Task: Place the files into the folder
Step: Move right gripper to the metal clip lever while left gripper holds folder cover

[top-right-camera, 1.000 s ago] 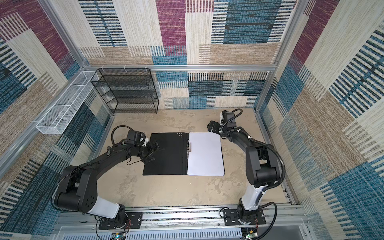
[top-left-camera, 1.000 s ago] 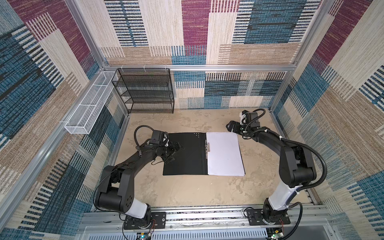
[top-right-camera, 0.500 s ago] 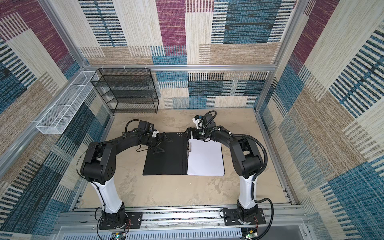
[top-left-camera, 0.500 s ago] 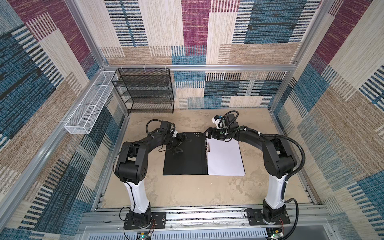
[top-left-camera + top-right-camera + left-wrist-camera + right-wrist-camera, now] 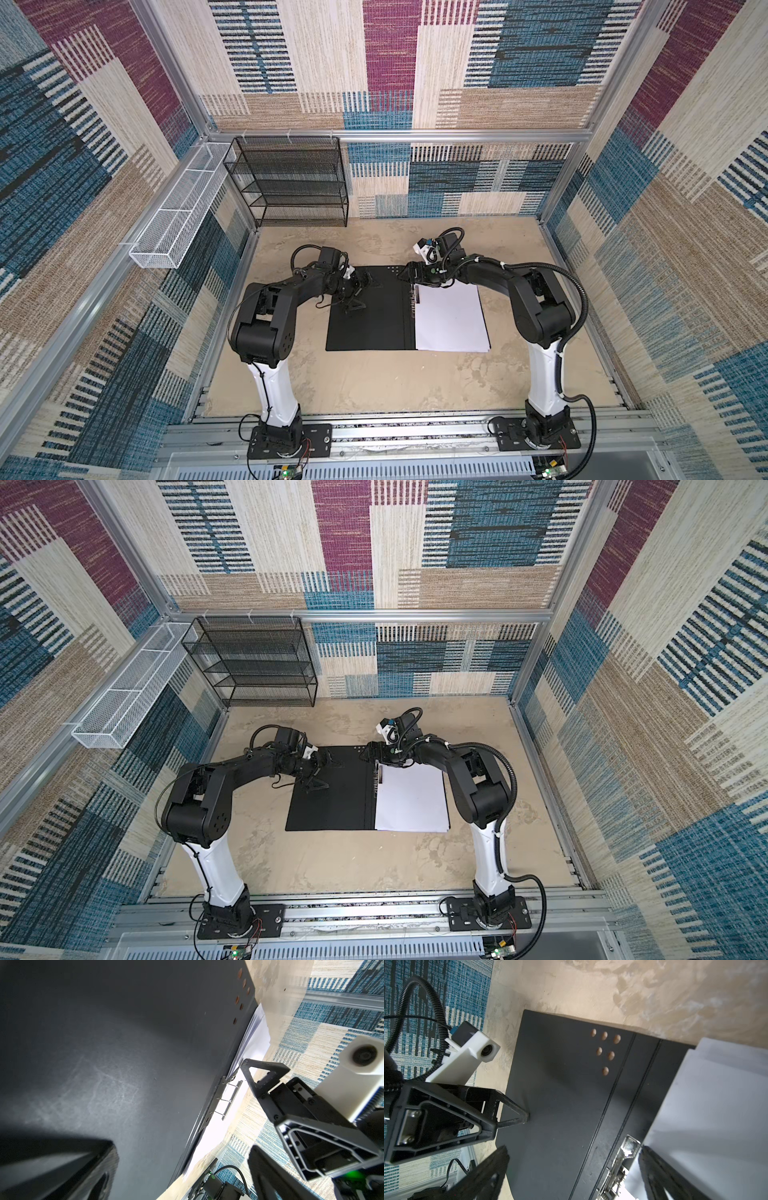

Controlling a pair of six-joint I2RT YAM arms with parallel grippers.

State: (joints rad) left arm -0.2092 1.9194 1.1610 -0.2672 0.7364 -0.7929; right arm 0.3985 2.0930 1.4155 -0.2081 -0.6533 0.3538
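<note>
The folder (image 5: pixel 368 320) lies open at the table's centre, with the paper sheets (image 5: pixel 451 322) slightly fanned on its 3 o'clock half. Both grippers are spread wide and empty: the left gripper (image 5: pixel 359 295) is at the folder's 10 o'clock corner, the right gripper (image 5: pixel 410 277) by the metal clip (image 5: pixel 412 297) toward 12 o'clock. A clumsy nudge there would likely skew the loose sheets away from the clip or drag the folder.

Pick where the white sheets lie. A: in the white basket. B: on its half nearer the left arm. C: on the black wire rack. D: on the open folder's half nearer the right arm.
D: the white sheets cover that half of the folder, its other half bare black.
</note>
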